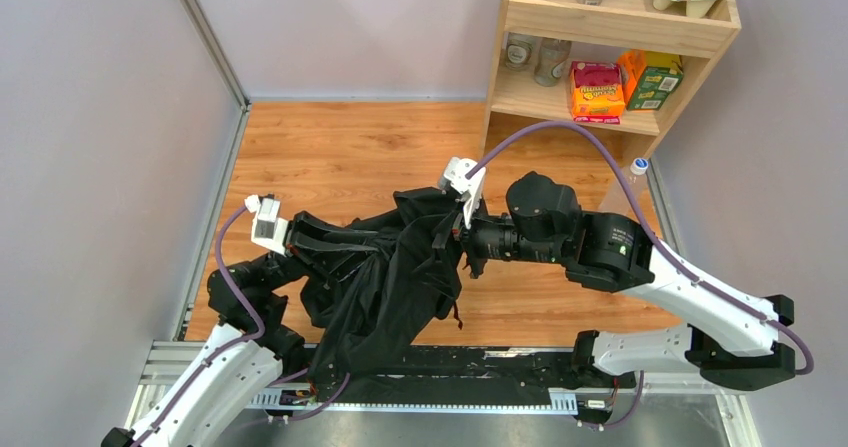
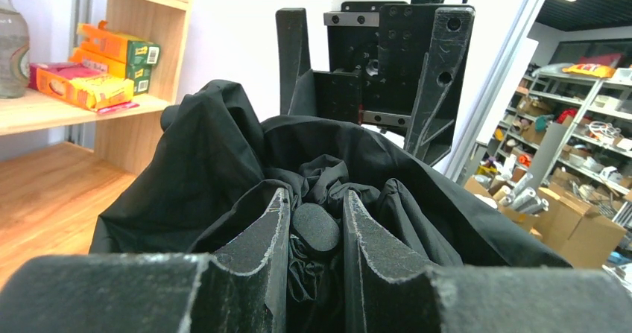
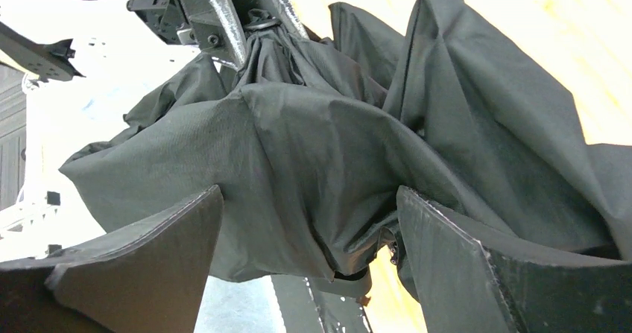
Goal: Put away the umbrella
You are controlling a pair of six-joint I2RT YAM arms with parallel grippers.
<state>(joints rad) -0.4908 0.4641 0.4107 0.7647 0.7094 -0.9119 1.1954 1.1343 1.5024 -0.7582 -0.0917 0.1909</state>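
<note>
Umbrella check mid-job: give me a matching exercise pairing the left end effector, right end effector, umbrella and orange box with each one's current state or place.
Things:
1. left end effector
2. right end effector
3. umbrella
4. orange box

States or places:
A. on the wooden shelf
B. open, fingers wide apart either side of fabric
C. shut on bunched fabric
D. draped loosely between the two arms

Pairs: 1-C, 2-B, 3-D, 4-A

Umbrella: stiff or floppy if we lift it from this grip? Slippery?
Probably floppy: the umbrella hangs in loose folds and bunches inside the left tool. Possibly slippery, since the cloth looks smooth, so a pinch on fabric alone may creep. Folds drape across the open right tool, so they may snag.
</note>
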